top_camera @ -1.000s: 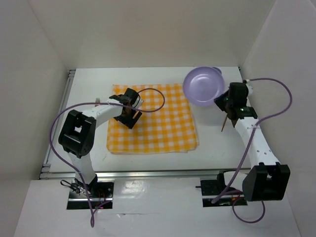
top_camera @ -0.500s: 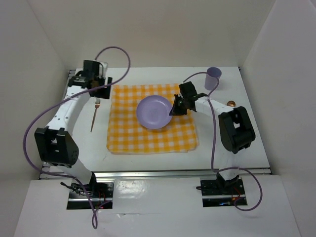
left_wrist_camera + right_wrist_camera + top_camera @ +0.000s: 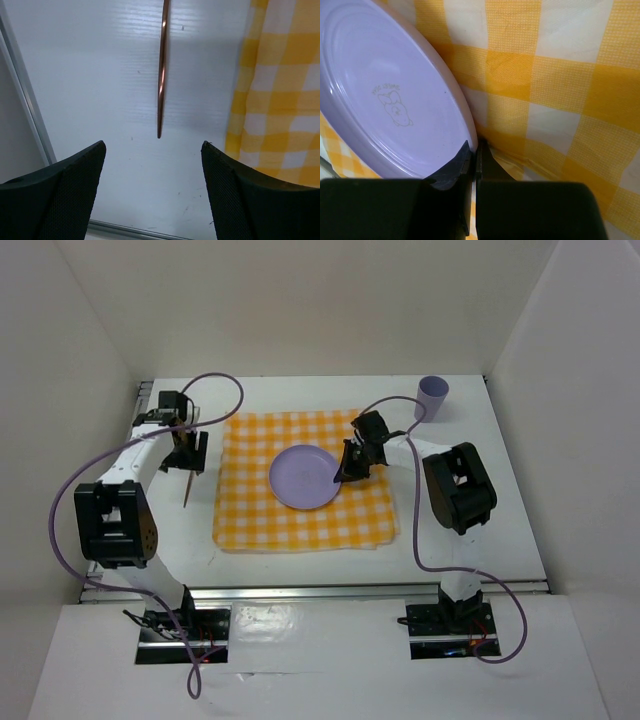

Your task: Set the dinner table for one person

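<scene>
We saw a large flat white rectangular tabletop (image 3: 500, 535) filling the middle of the overhead frame, with silver metal rails (image 3: 320, 591) along its left and lower edges. A square yellow-and-white checked fabric cloth (image 3: 300, 525) lay flat at its centre. Left of the cloth, a thin copper-coloured metal utensil (image 3: 186, 495) rested on the bare white surface, its handle end toward the lower left and its upper end hidden from us. In the left wrist view the handle lay near the cloth's border without touching it. At the upper right, a small round lilac cup (image 3: 432, 397) stood upright, apart from the cloth's corner.
</scene>
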Motion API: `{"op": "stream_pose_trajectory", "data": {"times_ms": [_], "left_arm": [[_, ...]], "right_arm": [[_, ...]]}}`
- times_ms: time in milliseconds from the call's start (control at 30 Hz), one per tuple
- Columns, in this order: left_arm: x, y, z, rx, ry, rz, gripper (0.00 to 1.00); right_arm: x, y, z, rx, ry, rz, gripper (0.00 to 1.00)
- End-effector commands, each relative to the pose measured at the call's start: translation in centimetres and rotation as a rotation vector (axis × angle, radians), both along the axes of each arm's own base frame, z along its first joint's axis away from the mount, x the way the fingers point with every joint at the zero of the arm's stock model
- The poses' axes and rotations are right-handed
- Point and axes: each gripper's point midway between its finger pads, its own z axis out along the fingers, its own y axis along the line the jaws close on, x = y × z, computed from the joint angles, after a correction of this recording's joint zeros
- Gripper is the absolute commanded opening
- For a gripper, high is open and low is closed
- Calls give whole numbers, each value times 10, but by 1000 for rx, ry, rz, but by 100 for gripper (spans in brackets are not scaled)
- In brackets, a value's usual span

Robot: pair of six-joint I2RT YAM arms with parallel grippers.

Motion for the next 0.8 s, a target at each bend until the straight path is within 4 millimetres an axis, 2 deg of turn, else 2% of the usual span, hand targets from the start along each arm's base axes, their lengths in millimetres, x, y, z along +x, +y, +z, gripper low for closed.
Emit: {"op": "stream_pose_trajectory", "data": {"times_ms": [0,33,167,267,400,467,633,767], "left_arm": [[3,10,-8,16,7,16,83],[-1,15,-15,24,30,30,82],[3,19,-14,25,12,39,82],[2,19,-17,28,23,31,82],[2,19,-23,27,33,31,82],[0,25,-30,34,53,45,82],[0,28,-30,37,56,44,82],[3,29,-43,35,83,44,81]], "right_arm": [[7,5,6,-16,-49,41,0],[7,8,8,-29,-59,52,0],[2,7,29,-60,-97,60,0],[1,6,56,-42,-139,58,0],[-5,6,68,-39,-122,65,0],[-13,8,62,-45,-89,80,0],[-25,5,47,-55,-38,89,0],[-29,9,30,-43,12,98,0]]}}
